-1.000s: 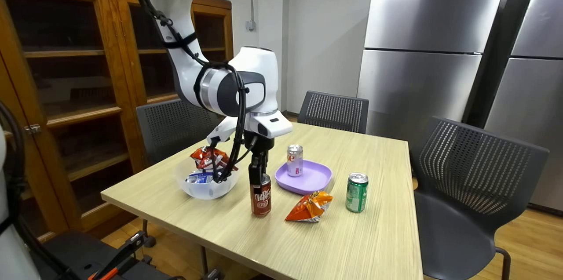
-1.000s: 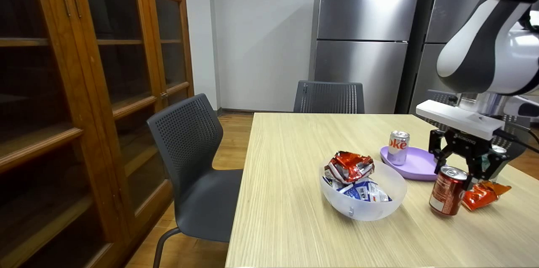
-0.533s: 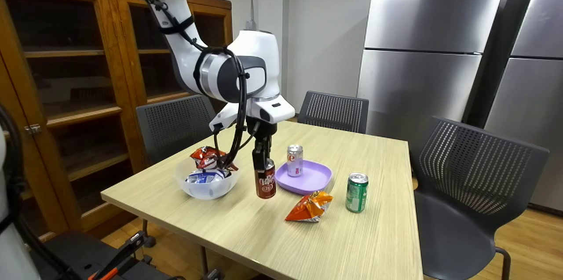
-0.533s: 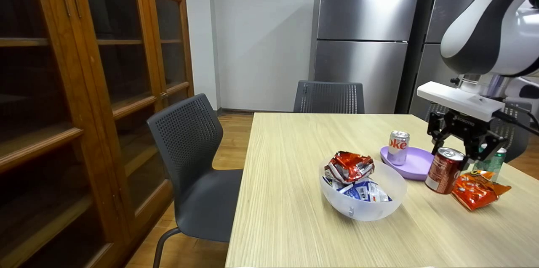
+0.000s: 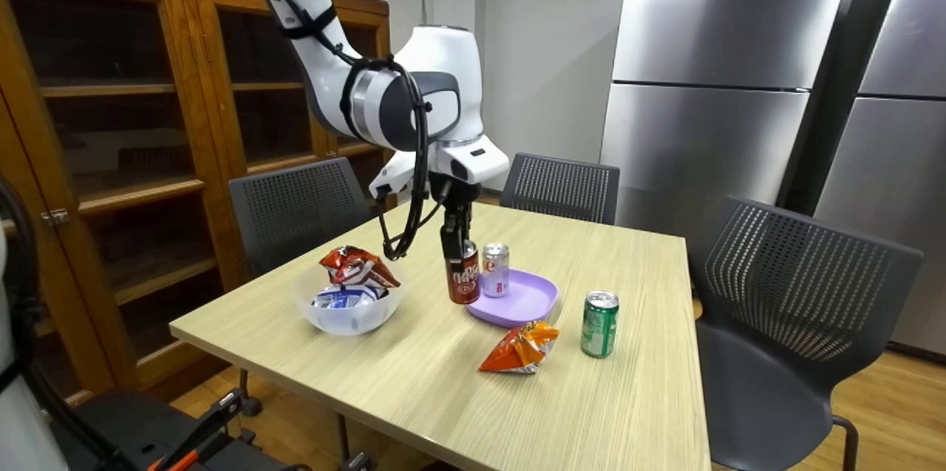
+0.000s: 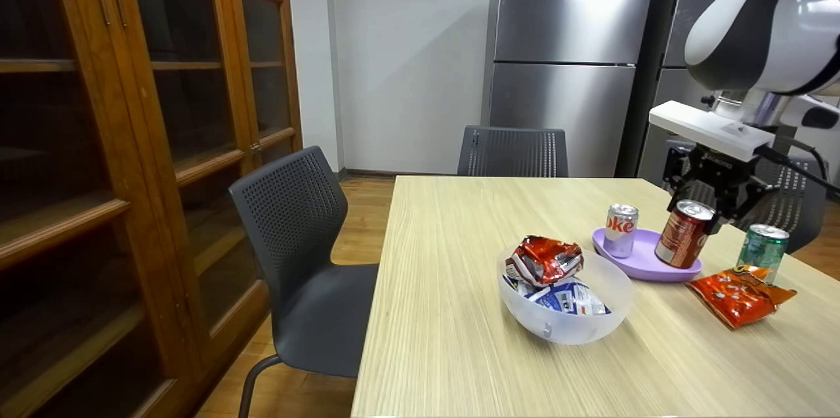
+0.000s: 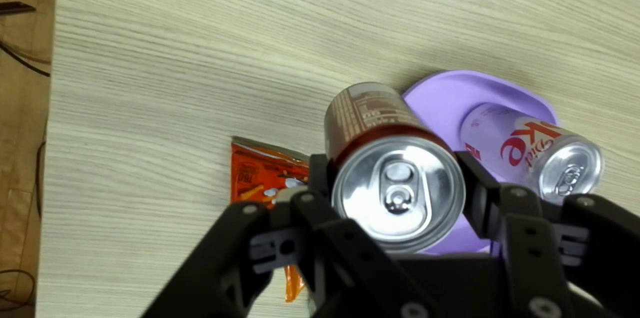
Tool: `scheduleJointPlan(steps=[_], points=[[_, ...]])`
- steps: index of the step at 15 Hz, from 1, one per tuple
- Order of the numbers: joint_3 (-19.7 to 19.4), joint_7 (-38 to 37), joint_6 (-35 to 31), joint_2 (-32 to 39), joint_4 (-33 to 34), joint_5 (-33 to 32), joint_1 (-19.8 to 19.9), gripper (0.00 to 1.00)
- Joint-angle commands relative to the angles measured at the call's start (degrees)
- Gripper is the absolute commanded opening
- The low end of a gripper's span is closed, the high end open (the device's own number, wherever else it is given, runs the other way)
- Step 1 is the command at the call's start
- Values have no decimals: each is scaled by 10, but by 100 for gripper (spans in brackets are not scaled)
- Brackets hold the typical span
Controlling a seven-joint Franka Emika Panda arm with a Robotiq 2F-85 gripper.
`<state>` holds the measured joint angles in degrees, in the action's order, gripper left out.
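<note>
Table (image 5: 591, 415) bears bowl (image 6: 569, 331), plate (image 5: 536, 295), orange bag (image 6: 741, 296), green can (image 5: 599, 324)

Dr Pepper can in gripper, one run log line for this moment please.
gripper: closed on Dr Pepper can | held: above table | Diet Coke can: on purple plate | orange bag, green can: on table

My arm (image 5: 395, 110) is bent above my gripper (image 7: 396, 175), which points downward, slightly tilted, fingers (image 7: 477, 183) partly spread and gripping.
</note>
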<state>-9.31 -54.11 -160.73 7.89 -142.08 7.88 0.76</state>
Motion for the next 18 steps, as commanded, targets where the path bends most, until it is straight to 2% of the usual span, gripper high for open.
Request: scheduleJointPlan(steps=[1, 18], points=[[6, 3, 8, 18, 44, 19, 12, 38], [-18, -2, 51, 184, 253, 53, 32, 38]])
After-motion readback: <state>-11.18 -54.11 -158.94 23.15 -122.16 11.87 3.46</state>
